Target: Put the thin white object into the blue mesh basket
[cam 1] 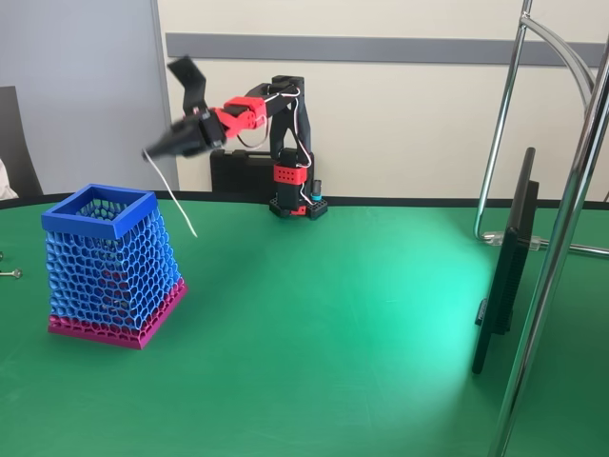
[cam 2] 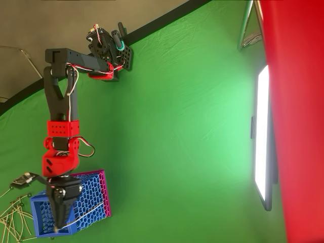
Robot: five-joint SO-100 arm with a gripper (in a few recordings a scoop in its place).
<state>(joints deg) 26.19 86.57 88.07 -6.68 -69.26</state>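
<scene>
The blue mesh basket (cam 1: 112, 271) stands at the left of the green table in the fixed view, with a blue rim and a pink base. My gripper (cam 1: 150, 152) hovers above and just behind its rim, shut on the upper end of the thin white object (cam 1: 175, 200). The strand hangs down to the right, and its lower tip ends beside the basket's upper right corner. From overhead, my gripper (cam 2: 59, 223) is over the basket's rim (cam 2: 35, 205), and the thin white object (cam 2: 87, 211) runs across the basket's wall (cam 2: 93, 190).
The end of a loose wire lies left of the basket. Several loose wires (cam 2: 12, 217) lie at the lower left in the overhead view. A flat black panel (cam 1: 509, 267) and chrome stand poles (cam 1: 561, 238) occupy the right side. The arm's base (cam 1: 297, 202) stands at the table's far edge.
</scene>
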